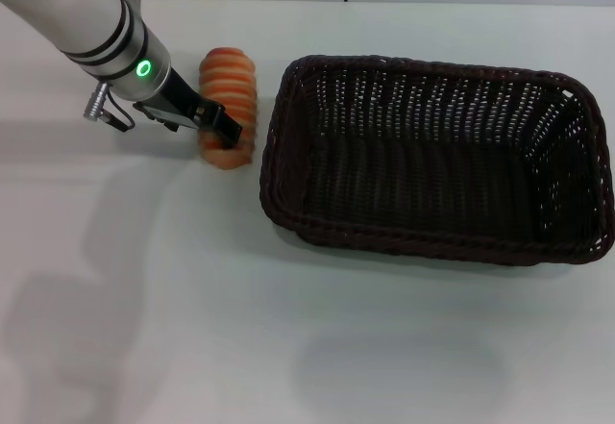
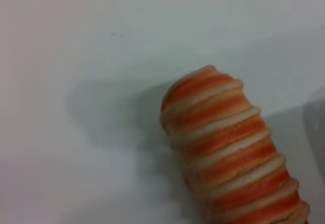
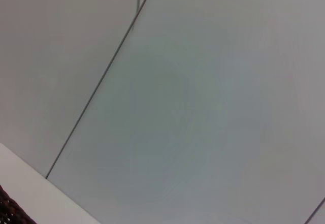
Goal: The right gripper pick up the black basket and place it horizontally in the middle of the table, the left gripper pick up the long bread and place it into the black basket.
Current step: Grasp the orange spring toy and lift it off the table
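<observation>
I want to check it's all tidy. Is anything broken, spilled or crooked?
Nothing stands out. The black basket sits upright and empty on the table. The long bread lies whole beside it, with the left gripper at it.

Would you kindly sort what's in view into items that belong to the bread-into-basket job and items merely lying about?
Belongs to the job:
long bread
black basket
left claw, at the bread
table

Lying about:
nothing else visible; the right claw is out of view
</observation>
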Controlling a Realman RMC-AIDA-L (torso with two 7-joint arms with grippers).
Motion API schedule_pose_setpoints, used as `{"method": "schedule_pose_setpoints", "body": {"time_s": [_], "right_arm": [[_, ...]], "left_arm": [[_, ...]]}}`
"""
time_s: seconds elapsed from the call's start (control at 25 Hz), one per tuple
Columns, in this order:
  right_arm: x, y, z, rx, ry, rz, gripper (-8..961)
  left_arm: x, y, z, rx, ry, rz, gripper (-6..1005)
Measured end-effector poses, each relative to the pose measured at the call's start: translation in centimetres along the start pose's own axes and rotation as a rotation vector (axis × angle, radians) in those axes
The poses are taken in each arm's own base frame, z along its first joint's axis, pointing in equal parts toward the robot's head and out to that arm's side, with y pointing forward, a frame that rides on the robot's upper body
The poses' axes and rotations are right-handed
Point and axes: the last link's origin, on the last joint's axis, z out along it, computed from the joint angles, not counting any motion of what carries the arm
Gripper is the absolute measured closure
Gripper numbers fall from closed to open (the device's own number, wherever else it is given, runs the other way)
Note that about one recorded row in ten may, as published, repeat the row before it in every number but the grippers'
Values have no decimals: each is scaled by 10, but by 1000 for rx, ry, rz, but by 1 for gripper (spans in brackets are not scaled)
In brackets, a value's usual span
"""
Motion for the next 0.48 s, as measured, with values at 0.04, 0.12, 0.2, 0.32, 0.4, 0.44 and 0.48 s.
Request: {"method": "schedule_pose_setpoints", "body": {"time_s": [0.04, 0.12, 0.2, 0.32, 0.4, 0.44, 0.48], "right_arm": [[0, 0, 1, -1, -2, 1, 471], [-1, 0, 3, -3, -6, 4, 471], [-2, 0, 3, -4, -8, 4, 471], [-3, 0, 5, -6, -14, 4, 471], [-3, 0, 5, -7, -15, 3, 471], [-3, 1, 6, -10, -15, 0, 471], [-3, 1, 6, -10, -15, 0, 471]], "left_arm": [[0, 0, 0, 0, 0, 0, 174], [-1, 0, 0, 1, -3, 1, 181], [-1, 1, 0, 10, -9, 23, 187], [0, 4, -1, 31, -12, 72, 197], [0, 5, -1, 42, -11, 94, 260], [0, 6, -1, 46, -10, 104, 291], [0, 6, -1, 46, -10, 104, 323]]}}
